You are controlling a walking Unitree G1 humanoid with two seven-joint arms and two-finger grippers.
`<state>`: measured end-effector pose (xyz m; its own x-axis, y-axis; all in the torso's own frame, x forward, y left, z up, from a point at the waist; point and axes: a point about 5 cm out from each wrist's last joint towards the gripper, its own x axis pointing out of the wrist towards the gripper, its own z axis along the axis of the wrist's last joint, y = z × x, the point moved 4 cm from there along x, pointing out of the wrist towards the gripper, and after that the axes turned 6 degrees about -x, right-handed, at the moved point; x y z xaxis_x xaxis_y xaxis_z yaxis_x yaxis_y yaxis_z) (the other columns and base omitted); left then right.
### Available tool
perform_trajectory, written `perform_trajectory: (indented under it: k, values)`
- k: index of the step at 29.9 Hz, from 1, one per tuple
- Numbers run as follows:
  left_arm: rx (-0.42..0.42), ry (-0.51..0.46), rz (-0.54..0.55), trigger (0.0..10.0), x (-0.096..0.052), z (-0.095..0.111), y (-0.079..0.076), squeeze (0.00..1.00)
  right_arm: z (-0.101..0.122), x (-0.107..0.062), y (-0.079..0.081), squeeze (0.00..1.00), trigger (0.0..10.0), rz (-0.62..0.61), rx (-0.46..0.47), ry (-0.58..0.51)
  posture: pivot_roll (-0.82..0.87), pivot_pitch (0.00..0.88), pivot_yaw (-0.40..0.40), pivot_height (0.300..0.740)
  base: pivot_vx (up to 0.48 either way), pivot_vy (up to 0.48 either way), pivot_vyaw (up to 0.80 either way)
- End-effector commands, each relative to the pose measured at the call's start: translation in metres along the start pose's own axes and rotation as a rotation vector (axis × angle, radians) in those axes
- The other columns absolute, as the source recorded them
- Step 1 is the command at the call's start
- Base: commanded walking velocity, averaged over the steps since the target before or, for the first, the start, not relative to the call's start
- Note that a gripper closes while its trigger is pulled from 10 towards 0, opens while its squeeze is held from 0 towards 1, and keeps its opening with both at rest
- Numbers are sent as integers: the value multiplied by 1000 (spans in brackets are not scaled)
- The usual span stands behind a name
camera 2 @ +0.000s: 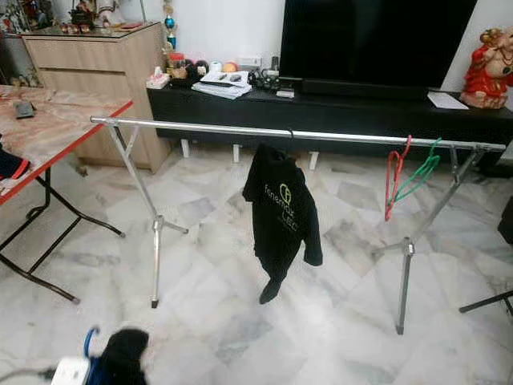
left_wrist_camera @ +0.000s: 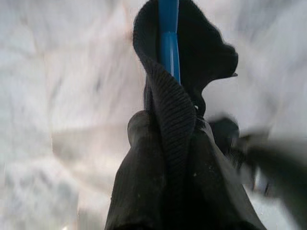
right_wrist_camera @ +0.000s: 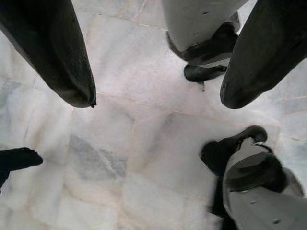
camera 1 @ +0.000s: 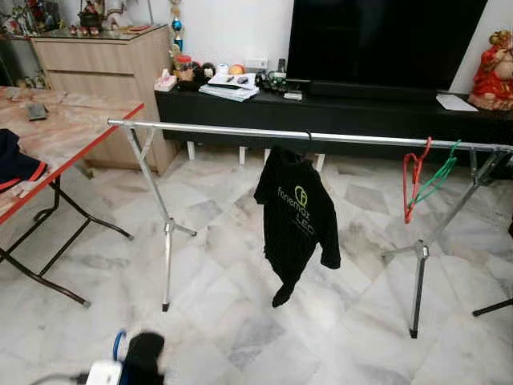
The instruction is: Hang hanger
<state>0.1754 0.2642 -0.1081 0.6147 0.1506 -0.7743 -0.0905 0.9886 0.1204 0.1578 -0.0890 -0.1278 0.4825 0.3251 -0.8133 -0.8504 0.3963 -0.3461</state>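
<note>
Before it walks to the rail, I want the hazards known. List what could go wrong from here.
1. The left end effector carries a dark garment on a blue hanger; cloth bunches around the hanger, so the grip may slip.
2. The black hoodie hangs mid-rail, and red and green hangers sit further right; hanging too close could tangle or knock them.
3. The rack's splayed legs and the folding table on the left could catch the robot's feet.

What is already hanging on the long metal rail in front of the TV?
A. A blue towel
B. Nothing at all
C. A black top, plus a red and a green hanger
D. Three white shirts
C: a black top hangs mid-rail, with an empty red hanger and green hanger farther to the right.
</note>
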Motion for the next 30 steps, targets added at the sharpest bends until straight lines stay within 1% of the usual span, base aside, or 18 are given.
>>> perform_trajectory:
  k: [1,2,3,4,7,8,10,12,14,15,16,17,18,20,23,26,28,30]
  values:
    - [35,28,-6,10000,-2,-9,-2,0,-30,-48,-213,0,10000,-663,876,-196,114,0,0,740,0,0,0]
    - [30,35,-9,10000,-2,-12,-3,0,-36,-53,-218,0,10000,-723,889,-181,114,0,0,740,0,0,0]
    - [28,38,-8,10000,-3,-14,-4,0,-45,-60,-223,0,10000,-791,928,-165,114,0,-19,740,0,0,0]
    - [18,37,-2,10000,-3,-15,-3,0,-55,-67,-227,0,10000,-860,984,-150,114,0,-21,740,0,0,0]
    - [1,34,19,10000,-4,-16,-1,0,-70,-77,-227,0,10000,-958,1080,-149,116,0,-24,740,0,0,0]
    - [1,34,19,10000,-4,-16,-1,0,-70,-77,-227,0,10000,-958,1080,-149,116,0,-24,740,0,0,0]
    - [-9,29,27,10000,-4,-15,0,0,-73,-77,-222,0,10000,-972,1123,-155,115,0,-24,740,0,0,0]
    - [-12,21,26,10000,-3,-13,-1,0,-78,-74,-214,0,10000,-963,1193,-143,114,0,-23,740,0,0,0]
    - [-14,13,23,10000,-2,-9,-3,0,-85,-71,-202,0,10000,-951,1264,-109,114,0,-23,740,0,0,0]
    - [-15,9,21,10000,-1,-8,-4,0,-88,-69,-197,0,10000,-943,1286,-89,114,0,-23,740,0,0,0]
    - [-15,9,21,10000,-1,-8,-4,0,-88,-69,-197,0,10000,-943,1286,-89,114,0,-23,740,0,0,0]
    - [-17,5,16,10000,0,-7,-6,0,-93,-65,-186,0,10000,-919,1328,-61,112,0,-22,740,0,0,0]
    - [-17,5,16,10000,0,-7,-6,0,-93,-65,-186,0,10000,-919,1328,-61,112,0,-22,740,0,0,0]
    - [-18,6,15,10000,0,-6,-7,0,-96,-62,-177,0,10000,-895,1338,-33,111,0,-23,740,0,0,0]
    - [-22,10,14,10000,0,-8,-8,0,-102,-58,-161,0,10000,-854,1389,11,109,0,-22,740,0,0,0]
    - [-26,13,13,10000,0,-8,-9,0,-108,-56,-148,0,10000,-837,1450,43,111,0,-22,740,0,0,0]
    - [-28,14,12,10000,0,-9,-10,0,-109,-54,-141,0,10000,-820,1472,64,111,0,-22,740,0,0,0]
    - [-30,14,12,10000,0,-9,-10,0,-108,-52,-138,0,10000,-808,1471,67,110,0,-22,740,0,0,0]
